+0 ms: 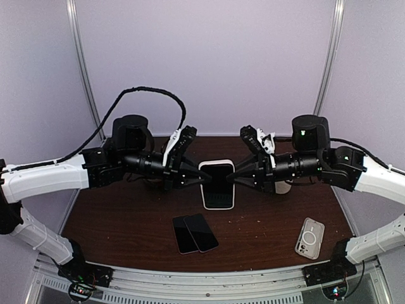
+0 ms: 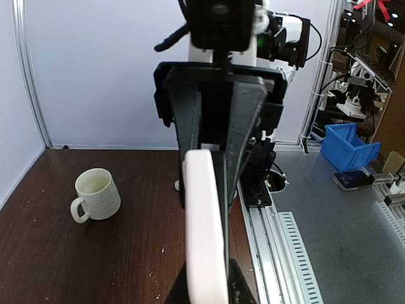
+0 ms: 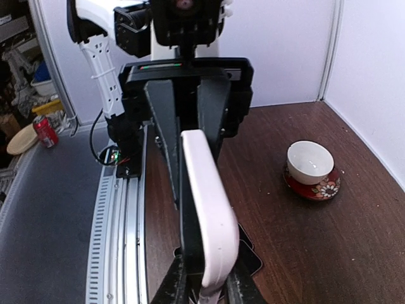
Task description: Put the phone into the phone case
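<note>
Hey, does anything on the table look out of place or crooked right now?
Nothing looks spilled or broken. The two dark phones near the front lie askew, side by side and seemingly overlapping. The clear case sits tilted on the right. The white-cased phone is off the table, held between the left gripper and right gripper.
</note>
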Robot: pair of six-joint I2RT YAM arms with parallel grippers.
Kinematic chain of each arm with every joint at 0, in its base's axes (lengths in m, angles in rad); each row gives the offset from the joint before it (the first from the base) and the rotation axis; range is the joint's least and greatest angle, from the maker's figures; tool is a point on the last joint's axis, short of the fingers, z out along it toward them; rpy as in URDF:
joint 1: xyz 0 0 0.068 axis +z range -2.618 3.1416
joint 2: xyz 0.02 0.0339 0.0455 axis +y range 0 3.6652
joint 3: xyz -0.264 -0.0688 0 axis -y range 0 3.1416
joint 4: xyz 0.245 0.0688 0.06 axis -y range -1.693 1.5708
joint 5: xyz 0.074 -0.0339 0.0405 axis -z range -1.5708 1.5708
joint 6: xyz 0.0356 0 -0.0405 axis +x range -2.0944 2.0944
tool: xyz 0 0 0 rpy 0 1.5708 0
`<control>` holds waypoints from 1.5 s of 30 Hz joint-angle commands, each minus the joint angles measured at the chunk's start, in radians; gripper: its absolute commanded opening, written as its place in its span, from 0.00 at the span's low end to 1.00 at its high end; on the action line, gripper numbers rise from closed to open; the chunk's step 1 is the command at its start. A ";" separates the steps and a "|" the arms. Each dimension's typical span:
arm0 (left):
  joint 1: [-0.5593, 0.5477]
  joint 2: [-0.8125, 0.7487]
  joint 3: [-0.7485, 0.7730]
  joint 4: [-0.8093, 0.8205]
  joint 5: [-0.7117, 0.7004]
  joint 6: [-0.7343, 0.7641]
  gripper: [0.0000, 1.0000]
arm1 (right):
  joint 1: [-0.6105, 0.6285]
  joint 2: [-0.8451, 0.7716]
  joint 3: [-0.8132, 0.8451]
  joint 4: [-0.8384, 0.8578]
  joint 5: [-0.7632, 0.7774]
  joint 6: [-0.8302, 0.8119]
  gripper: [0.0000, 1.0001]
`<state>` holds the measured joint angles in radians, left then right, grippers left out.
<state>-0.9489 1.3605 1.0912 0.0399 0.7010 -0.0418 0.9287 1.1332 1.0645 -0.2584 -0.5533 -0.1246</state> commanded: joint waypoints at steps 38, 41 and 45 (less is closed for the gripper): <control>-0.002 -0.011 0.087 -0.106 -0.002 0.178 0.00 | -0.010 0.121 0.161 -0.103 -0.145 -0.030 0.00; -0.002 -0.012 0.088 -0.105 -0.003 0.178 0.00 | -0.010 0.106 0.151 -0.099 -0.137 -0.031 0.00; -0.002 -0.013 0.090 -0.107 -0.006 0.176 0.00 | -0.010 0.079 0.129 -0.102 -0.110 -0.027 0.19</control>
<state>-0.9463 1.3609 1.1355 -0.1516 0.6872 0.1066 0.9245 1.2510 1.1927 -0.3492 -0.6731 -0.1776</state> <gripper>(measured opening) 0.116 0.062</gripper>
